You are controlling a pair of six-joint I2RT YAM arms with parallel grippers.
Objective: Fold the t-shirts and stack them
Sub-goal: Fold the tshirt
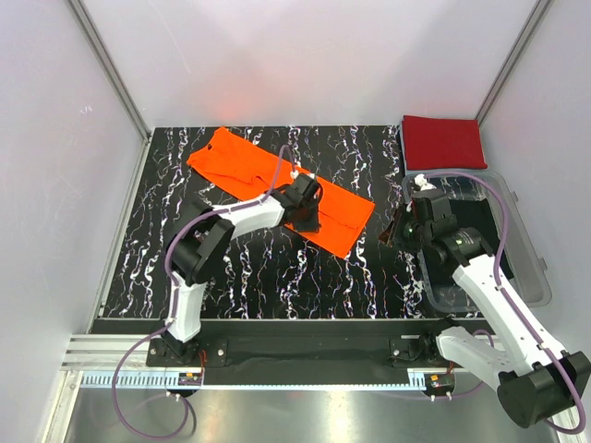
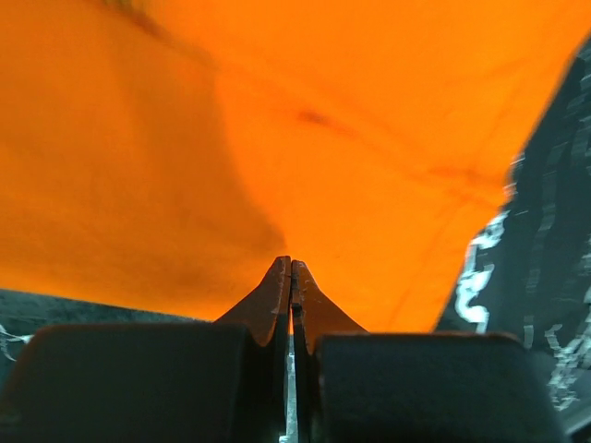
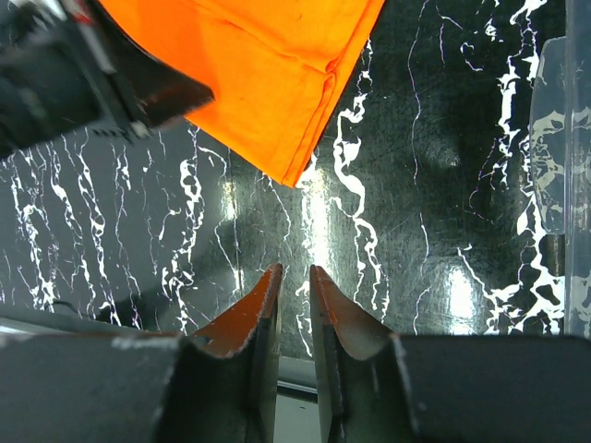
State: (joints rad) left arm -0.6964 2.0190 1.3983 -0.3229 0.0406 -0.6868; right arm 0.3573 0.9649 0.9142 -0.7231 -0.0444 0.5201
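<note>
Left jaws clamped together on the orange t-shirt [image 1: 240, 166], at the middle of its near edge.
Shirt slants far-left to near-right across the table [image 1: 277, 277]; right jaws, slightly apart and empty, hover off its right tip; red t-shirt [image 1: 440, 140] lies folded at the far-right corner.

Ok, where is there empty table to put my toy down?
Bare table lies between the orange t-shirt and the near edge, and a smaller patch between it and the red t-shirt. The right side is crowded by the clear bin and right gripper.
</note>
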